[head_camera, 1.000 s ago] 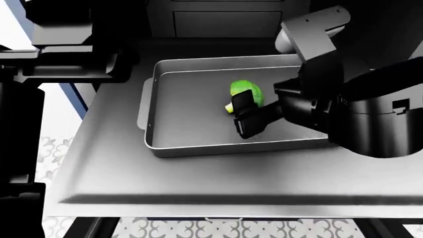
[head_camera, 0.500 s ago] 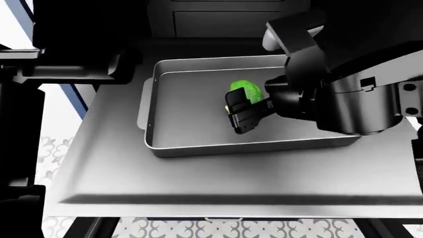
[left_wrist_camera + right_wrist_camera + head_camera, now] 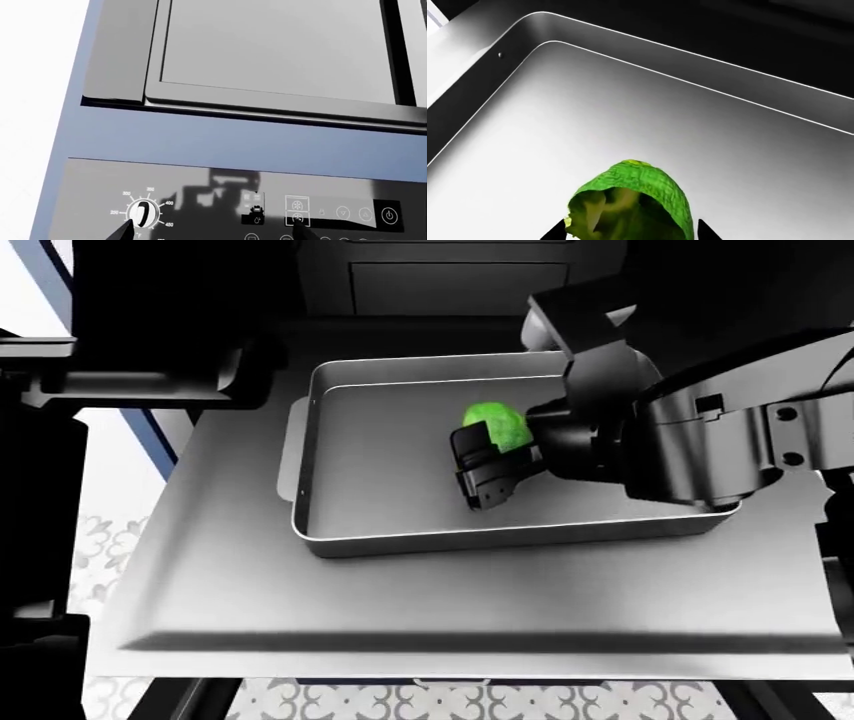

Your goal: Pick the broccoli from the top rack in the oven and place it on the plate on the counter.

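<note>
Lying inside a rimmed rectangular grey metal baking tray (image 3: 387, 490), the small bright green broccoli floret (image 3: 497, 426) sits toward the tray's right half, and the tray itself rests on the wide flat grey metal top rack (image 3: 441, 590) with its raised front lip, pulled out in front of the dark cavity of the black built-in oven (image 3: 441, 285). The right arm's black tool (image 3: 489, 462) reaches in from the right, its two dark fingers (image 3: 470, 455) still open around the broccoli's near side; in the right wrist view the floret (image 3: 630, 205) fills the space between the two fingertips (image 3: 554, 232), touching both, but the tool is not yet clamped on it. The left tool (image 3: 210, 232) faces the oven's glossy control panel (image 3: 220, 200), where a round white temperature dial (image 3: 142, 213) and lit touch icons show; only its two fingertips are visible, standing well apart with nothing between them.
</note>
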{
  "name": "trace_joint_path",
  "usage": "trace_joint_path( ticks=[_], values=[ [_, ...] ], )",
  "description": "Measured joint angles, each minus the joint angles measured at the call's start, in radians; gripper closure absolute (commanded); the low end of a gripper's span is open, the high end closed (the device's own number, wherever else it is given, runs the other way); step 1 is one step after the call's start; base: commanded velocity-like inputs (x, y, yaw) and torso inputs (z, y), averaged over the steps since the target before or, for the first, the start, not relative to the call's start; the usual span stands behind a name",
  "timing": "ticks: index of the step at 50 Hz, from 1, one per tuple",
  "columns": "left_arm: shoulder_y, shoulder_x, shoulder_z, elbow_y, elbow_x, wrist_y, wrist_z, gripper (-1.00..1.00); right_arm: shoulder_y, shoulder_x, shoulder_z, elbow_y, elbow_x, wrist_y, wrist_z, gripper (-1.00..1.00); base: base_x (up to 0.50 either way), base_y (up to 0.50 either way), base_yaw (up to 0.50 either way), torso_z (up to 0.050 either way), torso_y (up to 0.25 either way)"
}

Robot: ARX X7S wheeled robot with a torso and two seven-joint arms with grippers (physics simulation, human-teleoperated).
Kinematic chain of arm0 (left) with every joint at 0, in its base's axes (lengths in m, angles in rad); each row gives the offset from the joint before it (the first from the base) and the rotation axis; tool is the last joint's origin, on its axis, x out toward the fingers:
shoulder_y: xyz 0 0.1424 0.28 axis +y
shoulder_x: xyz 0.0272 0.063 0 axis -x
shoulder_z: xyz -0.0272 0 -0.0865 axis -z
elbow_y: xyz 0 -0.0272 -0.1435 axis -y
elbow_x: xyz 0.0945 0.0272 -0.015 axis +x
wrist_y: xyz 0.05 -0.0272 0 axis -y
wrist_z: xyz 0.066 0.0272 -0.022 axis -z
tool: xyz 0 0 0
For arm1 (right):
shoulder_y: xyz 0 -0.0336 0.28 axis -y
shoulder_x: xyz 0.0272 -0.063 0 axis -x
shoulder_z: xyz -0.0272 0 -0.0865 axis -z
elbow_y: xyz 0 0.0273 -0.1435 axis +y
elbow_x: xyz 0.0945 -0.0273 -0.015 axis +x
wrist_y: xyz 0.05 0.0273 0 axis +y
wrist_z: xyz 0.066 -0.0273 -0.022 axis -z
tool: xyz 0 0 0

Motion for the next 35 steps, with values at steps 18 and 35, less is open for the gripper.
trace_joint_path(
  ticks=[18,35],
  values=[
    [-0.002,-0.012,0.022,0.0,0.009,0.023,-0.004,-1.0,-0.001,0.01,-0.013,-0.004,-0.007,-0.02,-0.02,1.0,0.0,0.0,0.0,0.0,0.0],
    [-0.01,-0.021,0.044,0.0,0.014,0.043,-0.01,-1.0,0.02,0.015,-0.028,0.003,-0.03,-0.02,-0.037,1.0,0.0,0.0,0.0,0.0,0.0]
  ],
)
